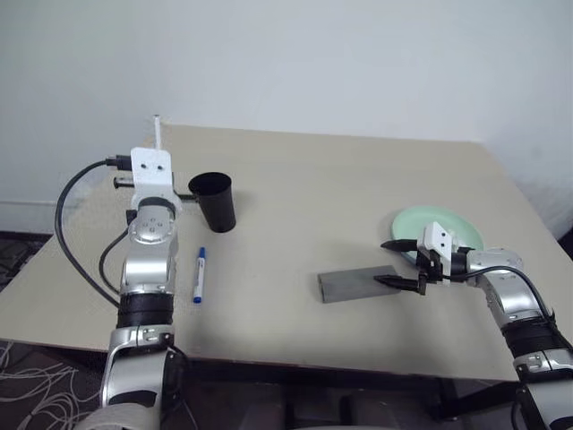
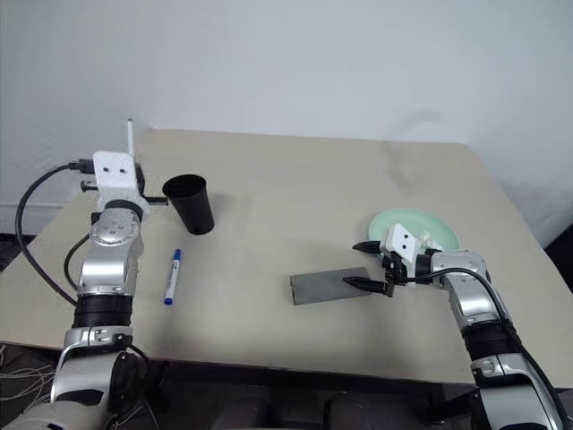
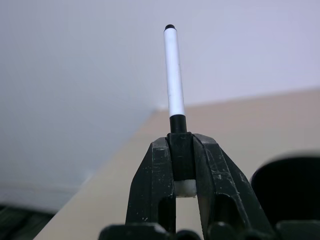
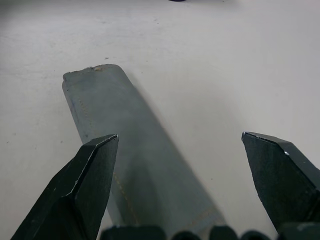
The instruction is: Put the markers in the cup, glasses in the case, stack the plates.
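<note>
While my left gripper [image 3: 181, 170] clamps black-capped marker [image 3: 173, 75] upright, near tabletop's far-left corner, just beside cup [image 1: 214, 202]: marker step in hand. Next move, I judge: carry tip over cup rim, tilt down, release. My right gripper [image 1: 392, 262] spread wide, holding nothing, over near-right end of case [image 1: 360, 283]. Count: two markers, second blue-capped marker [image 1: 199, 275] lying near left edge; one cup; one case; one green plate [image 1: 439, 227] visible near right edge.

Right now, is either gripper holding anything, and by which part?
The left gripper is shut on a black-capped white marker, clamped by its black cap end. The right gripper is open over the grey case, holding nothing.
</note>
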Available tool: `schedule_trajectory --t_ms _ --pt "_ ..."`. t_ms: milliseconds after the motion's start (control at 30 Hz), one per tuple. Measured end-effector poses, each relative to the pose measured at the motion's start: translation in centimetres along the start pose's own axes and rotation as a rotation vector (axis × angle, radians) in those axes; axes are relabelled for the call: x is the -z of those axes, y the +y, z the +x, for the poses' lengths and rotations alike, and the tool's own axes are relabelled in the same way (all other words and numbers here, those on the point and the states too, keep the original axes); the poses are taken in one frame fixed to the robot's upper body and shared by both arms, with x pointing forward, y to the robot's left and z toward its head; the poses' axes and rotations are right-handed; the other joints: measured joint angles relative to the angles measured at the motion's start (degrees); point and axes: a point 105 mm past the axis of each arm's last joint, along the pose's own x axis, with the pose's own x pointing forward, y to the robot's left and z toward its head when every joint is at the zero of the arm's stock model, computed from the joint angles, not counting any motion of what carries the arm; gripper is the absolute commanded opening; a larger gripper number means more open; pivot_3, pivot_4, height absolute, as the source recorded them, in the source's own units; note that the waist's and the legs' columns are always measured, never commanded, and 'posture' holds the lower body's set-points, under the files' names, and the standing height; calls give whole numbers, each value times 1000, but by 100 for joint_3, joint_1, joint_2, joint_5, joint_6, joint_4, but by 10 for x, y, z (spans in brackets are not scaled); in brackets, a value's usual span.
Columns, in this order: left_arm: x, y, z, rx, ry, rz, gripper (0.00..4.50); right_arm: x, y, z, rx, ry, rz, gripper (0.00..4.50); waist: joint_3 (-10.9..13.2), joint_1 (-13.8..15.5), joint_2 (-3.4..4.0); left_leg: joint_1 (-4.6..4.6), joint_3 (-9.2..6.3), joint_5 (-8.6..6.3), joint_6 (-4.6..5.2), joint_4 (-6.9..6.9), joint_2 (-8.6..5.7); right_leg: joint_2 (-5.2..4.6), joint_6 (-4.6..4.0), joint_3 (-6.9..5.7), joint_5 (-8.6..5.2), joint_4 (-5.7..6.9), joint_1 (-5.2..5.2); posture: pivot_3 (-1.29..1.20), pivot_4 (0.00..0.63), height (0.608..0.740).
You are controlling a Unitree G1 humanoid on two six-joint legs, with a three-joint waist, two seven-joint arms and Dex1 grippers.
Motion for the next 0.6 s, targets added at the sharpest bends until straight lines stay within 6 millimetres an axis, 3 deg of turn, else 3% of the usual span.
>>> schedule_trajectory --t_ms 100,267,467,500,600 --pt "-11 -18 7 64 -49 -23 119 0 0 0 1 -1 -1 4290 -1 0 1 -2 3 0 0 0 -3 -1 0 -10 0 -2 -2 0 0 739" --pt "2 -45 13 135 -27 -32 119 -2 -1 2 0 -6 -3 4290 -1 -15 1 -2 7 13 21 0 -4 8 1 -10 0 -4 -1 0 0 739" --pt "9 -52 13 152 -36 -18 119 -1 -2 1 10 -5 -3 4290 0 -17 1 -2 7 13 24 0 -1 11 2 -10 1 -3 -1 0 0 739" --pt "8 -52 13 150 -48 -15 847 -1 -2 1 11 -5 -4 4290 0 -17 1 -2 7 13 24 0 -1 11 2 -10 1 -3 -1 0 0 739" --pt "4 -53 12 148 -77 -1 1758 -1 -3 0 13 -3 -7 4290 0 -13 1 -2 7 14 26 0 -2 11 4 -10 2 -3 1 0 0 739"
